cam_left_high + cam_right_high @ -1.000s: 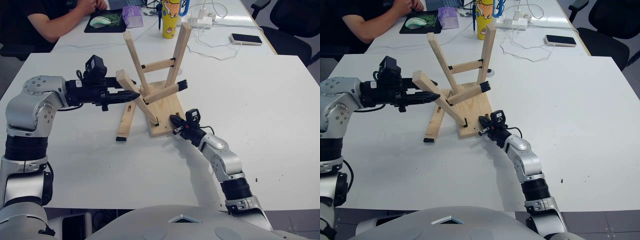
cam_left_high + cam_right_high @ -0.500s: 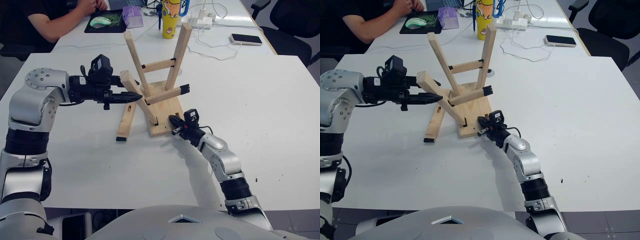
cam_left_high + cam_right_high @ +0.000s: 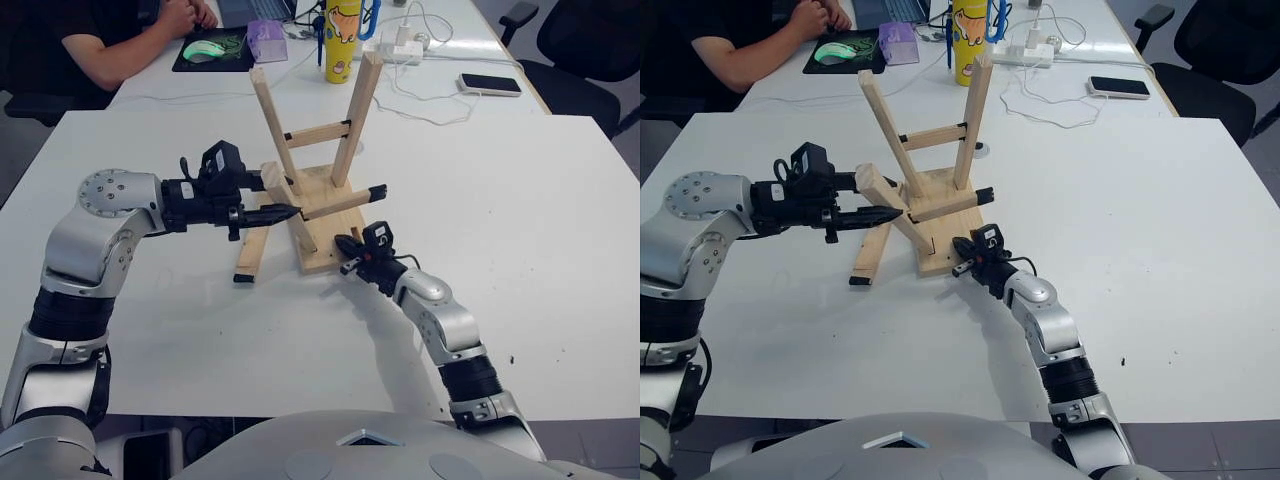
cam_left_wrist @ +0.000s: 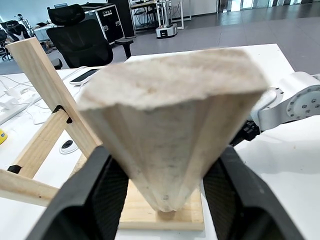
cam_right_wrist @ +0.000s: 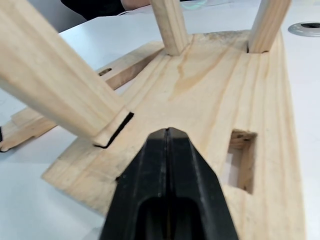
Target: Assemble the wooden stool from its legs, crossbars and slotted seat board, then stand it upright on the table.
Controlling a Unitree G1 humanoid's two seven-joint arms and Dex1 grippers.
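Observation:
The slotted seat board (image 3: 332,226) lies flat on the white table. Two legs (image 3: 268,115) (image 3: 362,100) stand up from it, joined by a crossbar (image 3: 317,133). A third leg (image 3: 292,208) leans from the board's near end, with a black-tipped crossbar (image 3: 345,201) on it. My left gripper (image 3: 284,212) is shut on this leaning leg (image 4: 170,115), which sits between both fingers (image 4: 100,200). My right gripper (image 3: 345,246) is shut with nothing in it, tips at the board's near corner (image 5: 167,135). A slot (image 5: 242,155) shows in the board beside it. A loose wooden piece (image 3: 250,250) lies left of the board.
At the table's far side stand a yellow cup (image 3: 340,40), a purple box (image 3: 267,40), a green mouse (image 3: 205,47), cables (image 3: 410,45) and a phone (image 3: 490,83). A person's arm rests at the far left. The table's right half offers free room.
My left gripper has moved right, toward the stool, carrying the leaning leg's upper end closer over the board. The right gripper stays at the board's corner.

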